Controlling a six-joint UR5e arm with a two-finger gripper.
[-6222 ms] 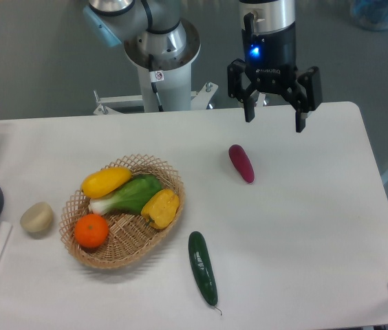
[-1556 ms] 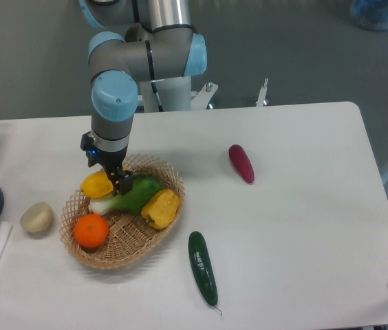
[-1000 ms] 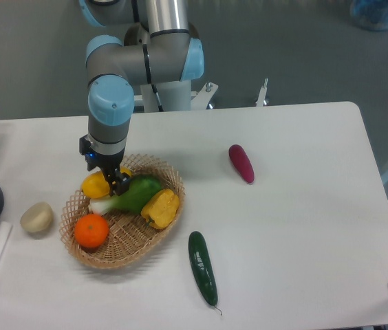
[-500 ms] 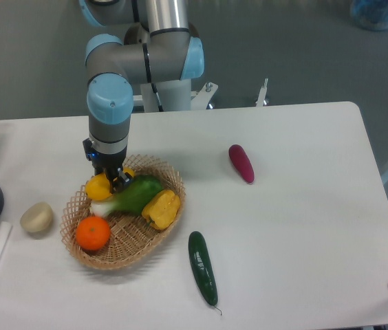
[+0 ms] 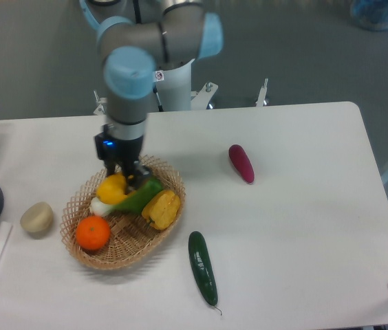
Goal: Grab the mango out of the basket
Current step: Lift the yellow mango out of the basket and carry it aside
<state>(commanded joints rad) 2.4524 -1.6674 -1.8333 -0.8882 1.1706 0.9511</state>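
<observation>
Gripper [image 5: 123, 174] clamped on mango [image 5: 112, 189] over wicker basket [image 5: 166, 231], beside orange [image 5: 92, 232], yellow pepper [image 5: 161, 209] and bok choy [image 5: 137, 196]; cucumber [image 5: 202, 267] lying just outside

Even, diffuse overhead light; scene bright, no dim zones. White surface [image 5: 297, 227] near overexposure, little texture visible. Shadows soft and short, tight under the cucumber [image 5: 203, 267] and basket [image 5: 122, 251]. Small specular glints on the cucumber. Arm [image 5: 133, 75] motion-blurred, edges smeared; static items sharp. Overall resolution low, slight grain. No evident edge distortion.
</observation>
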